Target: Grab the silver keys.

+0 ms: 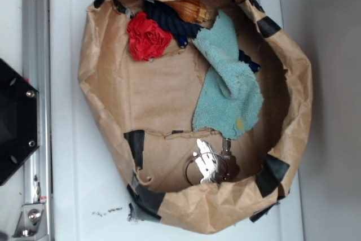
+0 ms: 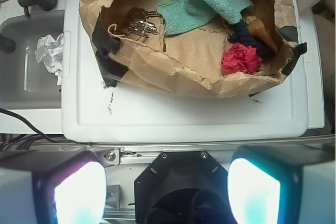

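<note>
Silver keys (image 1: 210,163) are lying inside the paper bag (image 1: 107,111) beside the teal cloth (image 1: 228,91); the hand (image 2: 167,192) is hanging spread, holding nothing.

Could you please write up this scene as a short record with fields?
container: brown paper bag with black tape, on a white surface
target: silver keys on the bag floor near one wall
nearest neighbour: teal cloth, just beside the keys
other contents: red fabric piece, dark blue rope
gripper: gripper open, well back from the bag, holding nothing
keys grasped: no
</note>
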{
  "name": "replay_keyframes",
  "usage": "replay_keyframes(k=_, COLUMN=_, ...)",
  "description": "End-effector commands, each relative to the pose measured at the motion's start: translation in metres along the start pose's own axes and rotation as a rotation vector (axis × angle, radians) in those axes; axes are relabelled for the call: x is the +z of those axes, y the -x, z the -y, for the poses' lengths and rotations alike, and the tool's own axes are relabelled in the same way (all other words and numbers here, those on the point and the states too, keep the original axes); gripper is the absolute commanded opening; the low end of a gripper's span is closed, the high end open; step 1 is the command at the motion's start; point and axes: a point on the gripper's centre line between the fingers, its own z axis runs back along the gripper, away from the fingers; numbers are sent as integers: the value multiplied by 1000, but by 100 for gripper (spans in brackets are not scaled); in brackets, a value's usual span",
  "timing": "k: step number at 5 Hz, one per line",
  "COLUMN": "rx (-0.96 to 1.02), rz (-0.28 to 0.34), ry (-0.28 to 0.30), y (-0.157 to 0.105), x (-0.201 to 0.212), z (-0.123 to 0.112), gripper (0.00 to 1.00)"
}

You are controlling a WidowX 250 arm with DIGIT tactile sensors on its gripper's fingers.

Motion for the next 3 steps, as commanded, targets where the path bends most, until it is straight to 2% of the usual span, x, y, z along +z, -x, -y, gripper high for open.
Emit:
replay_keyframes(k=1, rx=0, rz=0, ry=0, y=0, x=0, z=0, gripper=100)
replay_keyframes(k=2, rx=148, rz=25, ry=-47, y=-45, x=-7, z=-8, gripper=100)
replay_keyframes(k=3, rx=198, rz=45, ry=-49, y=-68, x=-12, z=-15, gripper=100)
